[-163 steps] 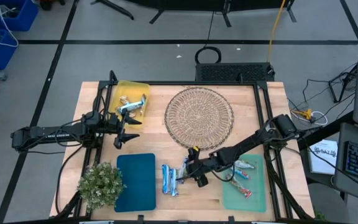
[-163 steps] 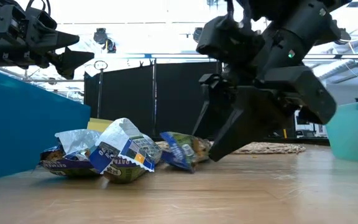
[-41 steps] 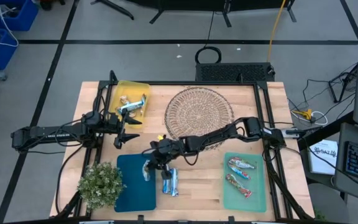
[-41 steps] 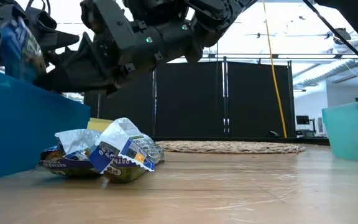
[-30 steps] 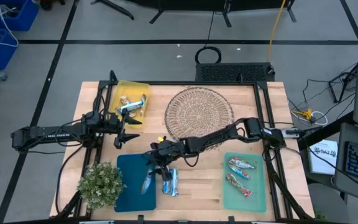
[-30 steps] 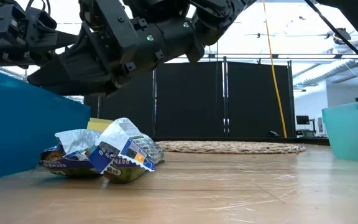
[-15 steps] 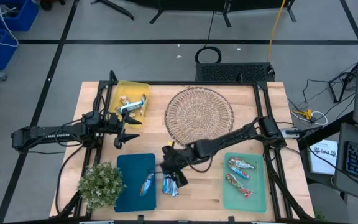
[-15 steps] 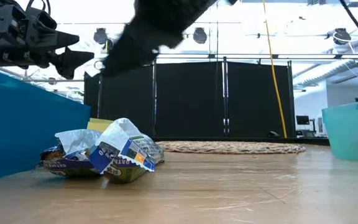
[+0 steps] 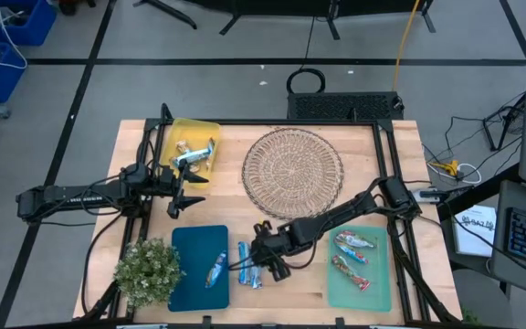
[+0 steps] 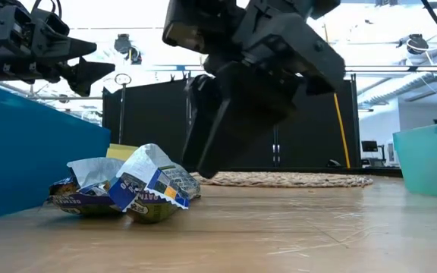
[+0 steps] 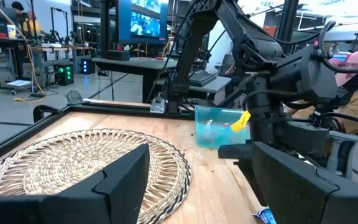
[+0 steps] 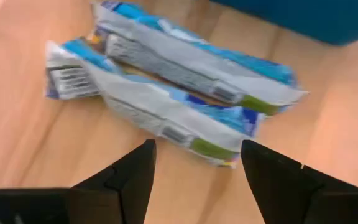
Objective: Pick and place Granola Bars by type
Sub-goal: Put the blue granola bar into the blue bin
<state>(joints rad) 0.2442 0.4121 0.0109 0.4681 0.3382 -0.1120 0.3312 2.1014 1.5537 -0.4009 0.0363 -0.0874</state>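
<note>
The right end effector (image 12: 194, 180), fingers spread apart and empty, is hovering just above two blue-silver granola bars (image 12: 185, 87) lying touching on the counter (image 12: 36, 137). Light, crinkly, slippery foil; pinching mid-length across the nearer bar looks safest.

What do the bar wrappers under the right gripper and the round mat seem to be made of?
Granola bars beneath the open right gripper: probably thin plastic or foil film, glossy, crinkled, with crimped end seams. Round mat: likely woven wicker or straw, matte, with coiled rings and a looped edge.
</note>
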